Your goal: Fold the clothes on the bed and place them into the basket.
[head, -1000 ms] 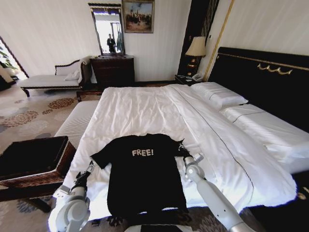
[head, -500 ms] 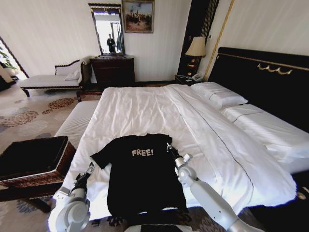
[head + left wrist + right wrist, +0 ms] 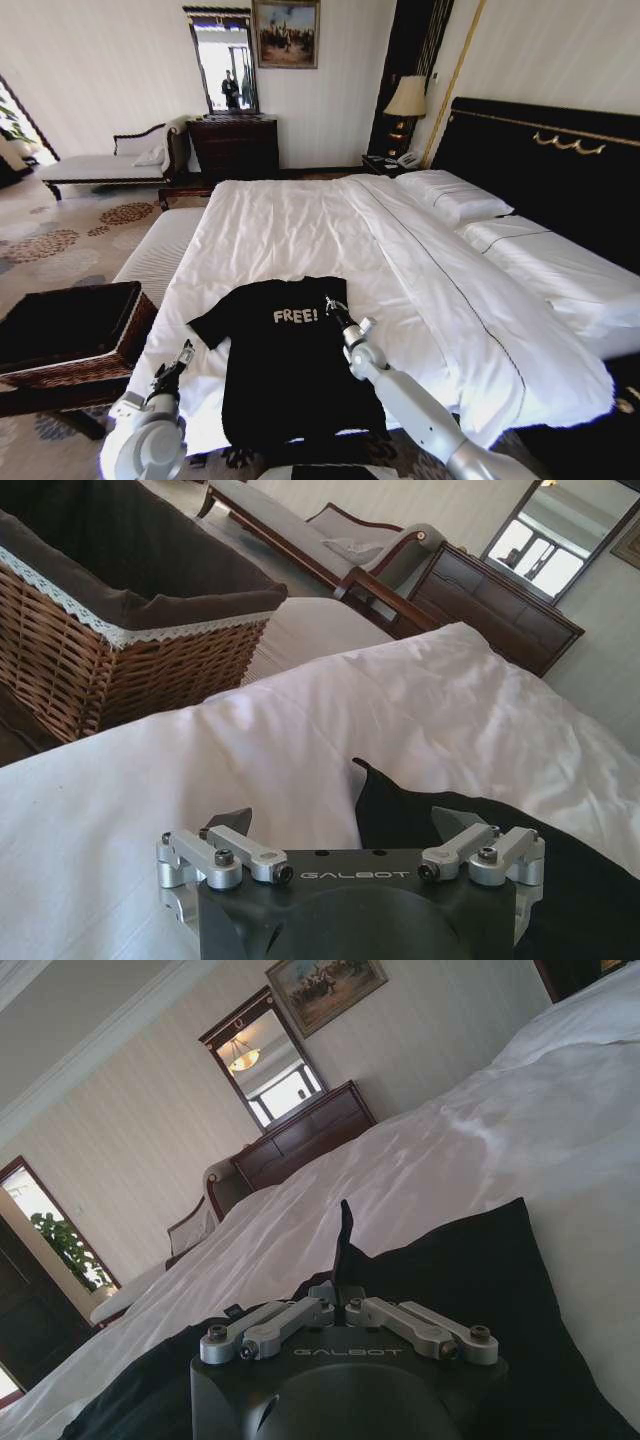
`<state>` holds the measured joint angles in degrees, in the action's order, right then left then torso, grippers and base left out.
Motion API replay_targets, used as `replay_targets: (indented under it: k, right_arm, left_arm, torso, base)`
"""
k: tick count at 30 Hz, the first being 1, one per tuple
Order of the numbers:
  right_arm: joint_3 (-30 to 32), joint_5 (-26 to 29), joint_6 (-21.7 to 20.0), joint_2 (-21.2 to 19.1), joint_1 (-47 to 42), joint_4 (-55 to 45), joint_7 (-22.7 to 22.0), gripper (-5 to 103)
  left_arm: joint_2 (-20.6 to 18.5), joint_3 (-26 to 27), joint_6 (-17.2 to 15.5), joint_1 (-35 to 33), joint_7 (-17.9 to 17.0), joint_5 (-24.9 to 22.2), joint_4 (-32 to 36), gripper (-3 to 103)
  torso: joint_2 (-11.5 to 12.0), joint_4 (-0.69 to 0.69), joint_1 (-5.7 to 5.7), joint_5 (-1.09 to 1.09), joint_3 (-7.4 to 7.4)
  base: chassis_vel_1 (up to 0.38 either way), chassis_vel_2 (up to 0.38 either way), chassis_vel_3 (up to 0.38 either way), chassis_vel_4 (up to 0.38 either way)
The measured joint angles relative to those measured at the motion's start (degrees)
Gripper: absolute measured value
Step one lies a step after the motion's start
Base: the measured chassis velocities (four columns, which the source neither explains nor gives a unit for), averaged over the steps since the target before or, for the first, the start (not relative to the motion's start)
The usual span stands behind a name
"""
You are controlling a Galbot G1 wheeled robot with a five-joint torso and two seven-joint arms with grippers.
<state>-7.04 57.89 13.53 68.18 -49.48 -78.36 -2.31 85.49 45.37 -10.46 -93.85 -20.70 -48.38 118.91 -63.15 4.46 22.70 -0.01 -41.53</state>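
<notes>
The black T-shirt (image 3: 290, 370) with white "FREE!" lettering lies flat near the foot edge of the bed (image 3: 300, 230). My right gripper (image 3: 330, 303) sits over the shirt just right of the lettering, shut on the right sleeve, which is drawn in over the chest. A flap of black cloth (image 3: 345, 1232) stands up between the closed fingers of the right gripper (image 3: 340, 1295). My left gripper (image 3: 185, 352) hovers open over the duvet beside the left sleeve (image 3: 400, 810); the left gripper (image 3: 345, 820) holds nothing. The wicker basket (image 3: 70, 325) stands on a dark wooden bench left of the bed.
A cream striped bench (image 3: 160, 250) stands beside the bed behind the basket (image 3: 120, 630). Pillows (image 3: 455, 200) and the black headboard (image 3: 540, 170) are on the right. A dresser (image 3: 235, 145) and chaise (image 3: 110, 165) stand at the far wall.
My right gripper has moved left across the shirt, dragging the right sleeve inward toward the lettering. The left arm has stayed in place.
</notes>
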Motion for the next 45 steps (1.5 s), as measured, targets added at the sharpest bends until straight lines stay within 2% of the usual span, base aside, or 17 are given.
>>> replay_targets:
  k: [2,4,9,12,13,15,16,17,18,21,23,26,27,29,36,45]
  right_arm:
    - [0.00,-0.05,0.12,-0.07,-0.17,-0.17,-0.02,-3]
    - [0.54,-0.15,0.87,-0.51,-1.27,-1.89,0.22,12]
    - [2.98,0.74,2.06,-0.81,-2.88,-4.95,0.65,23]
    - [5.54,2.69,2.37,-1.05,-3.81,-6.72,0.02,38]
    - [5.54,2.69,2.37,-1.05,-3.81,-6.72,0.02,38]
    - [7.00,4.38,1.83,-1.69,-4.64,-7.75,-2.60,50]
    - [7.60,5.53,0.74,-2.24,-5.45,-8.92,-5.10,50]
    - [8.01,6.75,-0.64,-2.79,-6.32,-10.49,-7.63,56]
    - [8.01,6.75,-0.64,-2.79,-6.32,-10.49,-7.63,56]
    - [8.59,10.51,-3.99,-3.46,-9.60,-16.65,-14.25,72]
    - [8.54,10.70,-4.43,-3.33,-10.39,-17.95,-14.99,72]
    - [7.72,11.34,-5.58,-1.79,-12.71,-21.62,-17.68,89]
    - [7.72,11.34,-5.58,-1.79,-12.71,-21.62,-17.68,89]
    - [7.02,12.62,-6.15,-0.96,-13.85,-23.27,-19.44,97]
    - [6.44,13.40,-6.40,0.03,-16.69,-25.53,-21.79,100]
    - [7.59,13.94,-6.31,1.44,-19.14,-25.85,-22.58,100]
  left_arm:
    - [0.04,-0.05,0.00,0.07,0.00,0.03,-0.09,100]
    - [0.23,-0.22,0.00,0.57,0.00,0.13,-0.55,100]
    - [0.36,-0.38,0.00,1.00,0.00,0.38,-1.13,100]
    - [0.38,-0.47,0.00,1.14,0.00,0.52,-1.51,100]
    - [0.38,-0.47,0.00,1.14,0.00,0.52,-1.51,100]
    - [0.36,-0.50,-0.01,1.28,0.00,0.54,-1.67,100]
    - [0.31,-0.50,-0.02,1.37,0.00,0.55,-1.73,100]
    - [0.28,-0.51,-0.03,1.45,-0.02,0.55,-1.79,100]
    - [0.28,-0.51,-0.03,1.45,-0.02,0.55,-1.79,100]
    - [0.16,-0.61,-0.13,1.71,-0.04,0.54,-1.93,100]
    - [0.10,-0.64,-0.17,1.80,-0.05,0.51,-2.03,100]
    - [-0.16,-0.72,-0.23,2.57,-0.22,0.22,-2.69,100]
    - [-0.16,-0.72,-0.23,2.57,-0.22,0.22,-2.69,100]
    - [-0.23,-0.69,-0.27,2.90,-0.30,-0.38,-2.76,100]
    - [-0.71,-0.60,-0.30,3.02,-0.40,-1.37,-2.94,100]
    - [-1.69,-0.25,-0.30,3.08,-0.59,-1.75,-3.23,100]
  torso:
    - [0.00,0.00,0.00,0.00,0.00]
    - [0.00,0.00,0.00,0.01,0.00]
    - [0.00,0.01,0.00,0.02,0.00]
    - [0.00,0.00,0.00,0.01,0.00]
    - [0.00,0.00,0.00,0.01,0.00]
    - [0.00,0.00,0.00,0.01,0.00]
    - [0.00,0.00,0.00,0.02,0.00]
    - [0.00,0.01,0.00,0.02,0.00]
    - [0.00,0.01,0.00,0.02,0.00]
    - [0.00,0.01,0.00,0.01,0.00]
    - [0.00,0.01,0.00,0.02,0.00]
    - [0.00,0.00,0.00,0.01,0.01]
    - [0.00,0.00,0.00,0.01,0.01]
    - [0.00,0.00,0.00,0.00,0.00]
    - [0.00,0.00,0.00,0.00,0.01]
    - [0.00,0.00,0.00,0.00,0.00]
  base:
    - [0.000,0.000,0.000,0.000]
    - [0.000,0.000,0.000,0.000]
    - [0.000,0.000,0.000,0.000]
    - [0.000,0.000,0.000,0.000]
    - [0.000,0.000,0.000,0.000]
    - [0.000,0.000,0.000,0.000]
    - [0.000,0.000,0.000,0.000]
    - [0.000,0.000,0.000,0.000]
    - [0.000,0.000,0.000,0.000]
    - [0.000,0.000,0.000,0.000]
    - [0.000,0.000,0.000,0.000]
    - [0.000,0.000,0.000,0.000]
    - [0.000,0.000,0.000,0.000]
    - [0.000,0.000,0.000,0.000]
    - [0.000,0.000,0.000,0.000]
    - [0.000,0.000,0.000,0.000]
